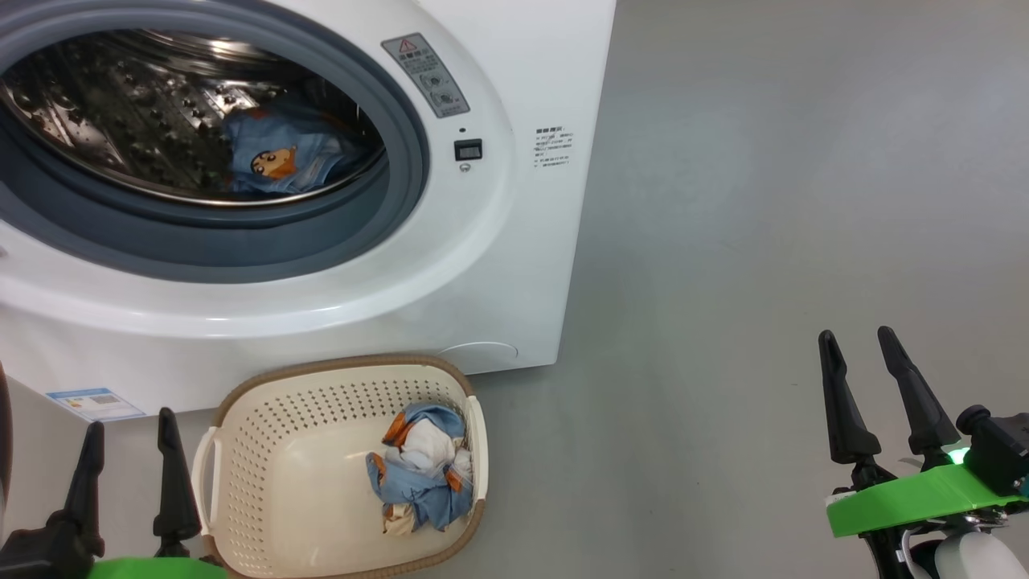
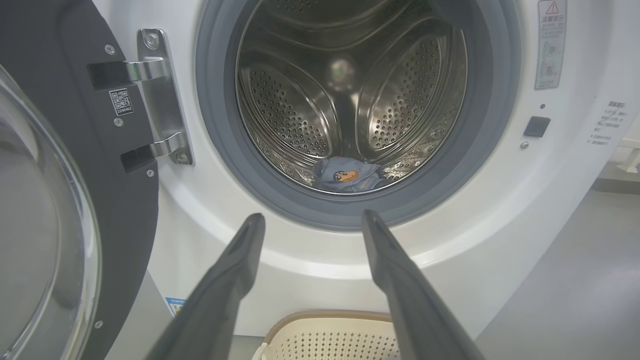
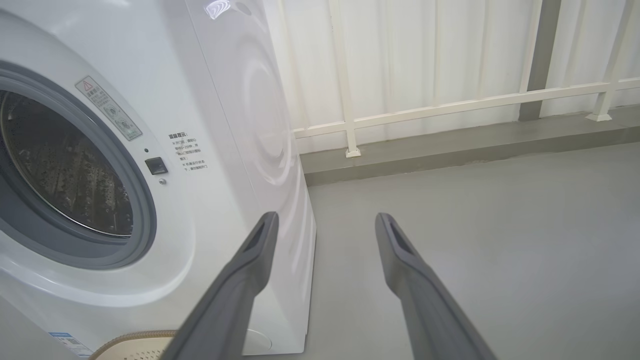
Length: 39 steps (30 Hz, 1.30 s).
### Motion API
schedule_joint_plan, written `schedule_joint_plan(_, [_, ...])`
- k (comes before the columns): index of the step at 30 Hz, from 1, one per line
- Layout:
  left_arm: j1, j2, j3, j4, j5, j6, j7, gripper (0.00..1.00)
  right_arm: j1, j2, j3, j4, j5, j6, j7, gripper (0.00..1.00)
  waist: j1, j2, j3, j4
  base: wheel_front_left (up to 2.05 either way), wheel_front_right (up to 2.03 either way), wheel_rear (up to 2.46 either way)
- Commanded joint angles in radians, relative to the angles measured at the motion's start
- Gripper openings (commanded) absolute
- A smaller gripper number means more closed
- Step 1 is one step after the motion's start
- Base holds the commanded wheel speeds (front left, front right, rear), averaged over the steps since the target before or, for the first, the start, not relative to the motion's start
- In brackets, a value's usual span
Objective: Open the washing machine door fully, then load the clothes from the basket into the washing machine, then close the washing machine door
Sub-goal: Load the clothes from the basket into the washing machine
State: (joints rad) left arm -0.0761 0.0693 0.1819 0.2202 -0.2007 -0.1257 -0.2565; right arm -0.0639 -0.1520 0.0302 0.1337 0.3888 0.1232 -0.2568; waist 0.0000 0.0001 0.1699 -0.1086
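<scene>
One bundle (image 1: 424, 469) in basket (image 1: 321, 406)

A smooth grey floor (image 1: 764, 201) takes up the right half of the head view. The white washing machine (image 1: 514, 265) stands on it at upper left. The cream basket (image 1: 265, 450) sits on it at bottom centre, just in front of the machine. In the right wrist view, a white railing (image 3: 352, 150) stands on a raised grey kerb (image 3: 450, 145) across the upper right.

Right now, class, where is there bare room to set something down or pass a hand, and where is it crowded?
Free: the floor between the washing machine and the right hand; the basket's left half, beside its bundle; the drum above the loaded bundle. Crowded: the gap between basket and machine, near the left hand.
</scene>
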Motion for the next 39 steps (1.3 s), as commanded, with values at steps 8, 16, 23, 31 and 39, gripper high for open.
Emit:
schedule_joint_plan(8, [-0.001,0.008,0.003,0.019,-0.006,-0.005,-0.005,1.0,-0.003,-0.013,0.025,-0.035,0.02,0.008,-0.005,1.0,0.0,-0.0001,0.013,-0.015,0.0,0.0,0.0])
schedule_joint_plan(16, [-0.063,0.018,-0.062,0.134,-0.05,-0.005,-0.005,1.0,-0.03,0.008,0.026,-0.048,0.018,0.008,-0.005,1.0,0.0,-0.0001,0.094,-0.033,0.0,0.0,0.0])
schedule_joint_plan(23, [-0.199,0.078,-0.206,0.321,-0.131,-0.005,-0.005,1.0,-0.089,0.038,0.03,-0.063,0.017,0.008,-0.005,1.0,0.0,-0.0001,0.241,-0.067,0.0,0.0,0.0])
schedule_joint_plan(31, [-0.406,0.138,-0.352,0.516,-0.179,-0.005,-0.005,1.0,-0.173,0.068,0.046,-0.075,0.015,0.008,-0.005,1.0,0.0,-0.0001,0.402,-0.098,0.0,0.0,0.0])
schedule_joint_plan(39, [-0.566,0.18,-0.479,0.717,-0.249,-0.005,-0.005,1.0,-0.229,0.088,0.061,-0.092,0.014,0.008,-0.005,1.0,0.0,-0.0001,0.502,-0.127,0.0,0.0,0.0])
